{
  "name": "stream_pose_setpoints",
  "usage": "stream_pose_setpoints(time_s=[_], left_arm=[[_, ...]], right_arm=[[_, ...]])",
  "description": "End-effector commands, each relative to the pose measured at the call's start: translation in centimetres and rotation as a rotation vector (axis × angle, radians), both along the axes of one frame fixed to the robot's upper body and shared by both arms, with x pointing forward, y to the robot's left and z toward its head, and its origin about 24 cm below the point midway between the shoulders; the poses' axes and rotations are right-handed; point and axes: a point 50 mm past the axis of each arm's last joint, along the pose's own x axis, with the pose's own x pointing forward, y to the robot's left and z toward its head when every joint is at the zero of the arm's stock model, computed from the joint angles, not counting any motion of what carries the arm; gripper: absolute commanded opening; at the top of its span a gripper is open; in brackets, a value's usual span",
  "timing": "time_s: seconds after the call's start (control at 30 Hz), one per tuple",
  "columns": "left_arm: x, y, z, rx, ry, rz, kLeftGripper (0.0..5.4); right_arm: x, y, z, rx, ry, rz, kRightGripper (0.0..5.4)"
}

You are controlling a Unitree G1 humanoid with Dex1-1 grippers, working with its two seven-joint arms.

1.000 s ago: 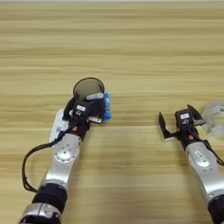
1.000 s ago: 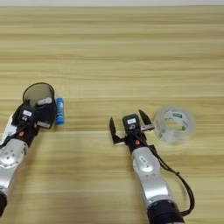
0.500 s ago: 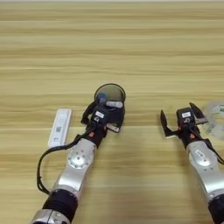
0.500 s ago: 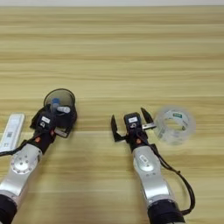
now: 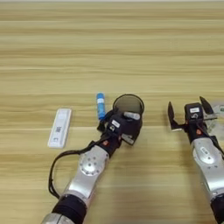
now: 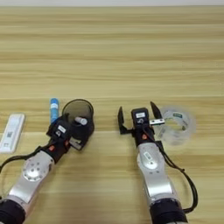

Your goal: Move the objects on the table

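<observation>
Black mesh cup (image 5: pixel 128 106) shifted rightward along the wooden surface (image 5: pixel 112 52), held by the left gripper (image 5: pixel 119 127).
Since a second earlier the cup, whitish stick (image 5: pixel 131 115) inside, left the blue tube (image 5: pixel 100 105) and white test cassette (image 5: pixel 60 127) behind, uncovered; jaws closed on the cup's near wall. Right gripper (image 6: pixel 136 118) idle, jaws spread, beside a clear tape roll (image 6: pixel 176 125). Count: one of each.

Light-brown wooden table (image 5: pixel 109 39) fills the view — lengthwise plank grain, evenly lit
</observation>
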Motion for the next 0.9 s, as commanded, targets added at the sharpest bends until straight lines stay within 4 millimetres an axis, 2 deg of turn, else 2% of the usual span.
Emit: stream_pose_setpoints(time_s=[0.03, 0.9], left_arm=[[-0.3, -0.9, -0.4, 0.001, 0.012, -0.036, 4.63], [-1.1, -3.5, -1.3, 0.01, 0.037, -0.126, 4.62]], right_arm=[[0.0, -0.2, 0.2, 0.003, -0.012, -0.015, 5.4], [0.1, -0.2, 0.5, 0.006, -0.025, -0.037, 5.4]])
